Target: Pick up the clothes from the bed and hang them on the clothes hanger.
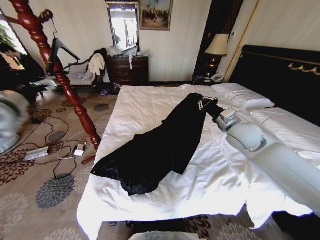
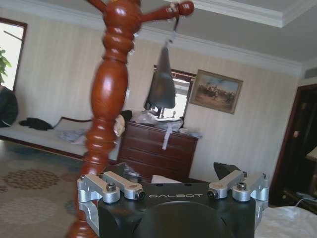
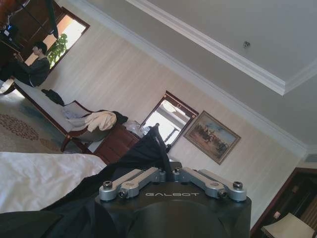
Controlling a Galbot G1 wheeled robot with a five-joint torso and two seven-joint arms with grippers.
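"GALBOT" in pale capitals on the black housing of the left claw (image 2: 176,191), seen in the left wrist view. Same "GALBOT" wordmark on the right claw (image 3: 166,173) housing in the right wrist view. No other text legible.

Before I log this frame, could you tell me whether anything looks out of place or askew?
The black clothes lie sprawled diagonally across the bed, the lower end bunched near its edge, while the right gripper pinches the top end into a peak. The clothes hanger hangs bare on the wooden coat stand. Cables and a power strip clutter the carpet.
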